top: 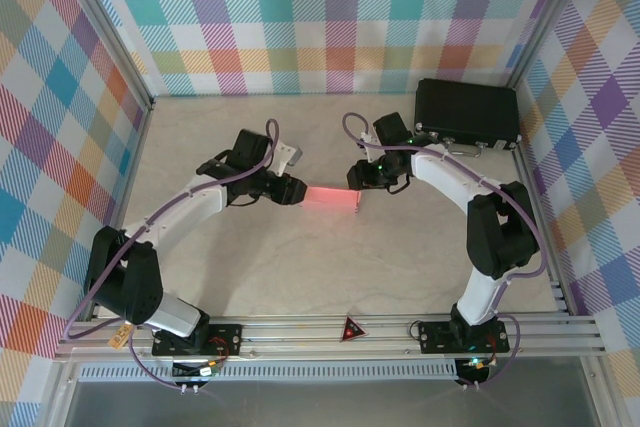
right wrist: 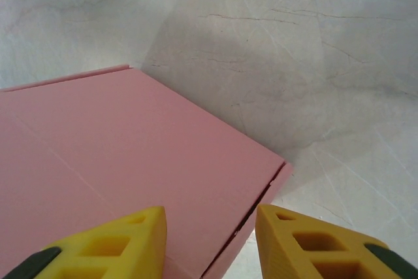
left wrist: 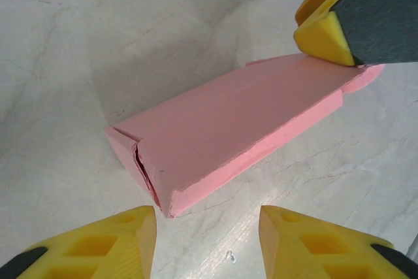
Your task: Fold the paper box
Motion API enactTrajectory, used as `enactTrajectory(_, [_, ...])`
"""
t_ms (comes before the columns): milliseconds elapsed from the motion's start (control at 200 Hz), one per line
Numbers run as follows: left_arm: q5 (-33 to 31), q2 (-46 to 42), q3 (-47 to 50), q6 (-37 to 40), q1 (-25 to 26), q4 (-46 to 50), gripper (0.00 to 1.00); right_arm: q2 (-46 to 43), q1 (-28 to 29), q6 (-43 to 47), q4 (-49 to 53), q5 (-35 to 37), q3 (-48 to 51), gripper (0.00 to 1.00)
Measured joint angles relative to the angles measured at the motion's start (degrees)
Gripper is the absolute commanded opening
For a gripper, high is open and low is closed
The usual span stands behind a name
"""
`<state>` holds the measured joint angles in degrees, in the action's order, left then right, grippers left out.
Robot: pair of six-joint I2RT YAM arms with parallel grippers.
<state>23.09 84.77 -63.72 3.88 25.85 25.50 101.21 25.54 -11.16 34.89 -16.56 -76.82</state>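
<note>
The paper box is showing as thin pink card, matt and smooth, its cut edges a little ragged. The table is looking like a pale marbled sheet, matt and faintly creased. The left claw is showing matt yellow plastic fingers; the black case is looking dull, and the metal rail is shining softly.

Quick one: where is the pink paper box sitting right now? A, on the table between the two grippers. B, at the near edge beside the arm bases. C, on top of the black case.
A: from above, the paper box lies on the table between the left gripper and the right gripper, well away from the black case.
</note>
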Motion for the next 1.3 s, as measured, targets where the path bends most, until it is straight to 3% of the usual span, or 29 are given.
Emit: enactTrajectory(1300, [-1.44, 2.49, -0.02, 0.48, 0.0, -0.11, 0.44, 3.13, -0.07, 0.04, 2.34, 5.66, -3.34, 0.41])
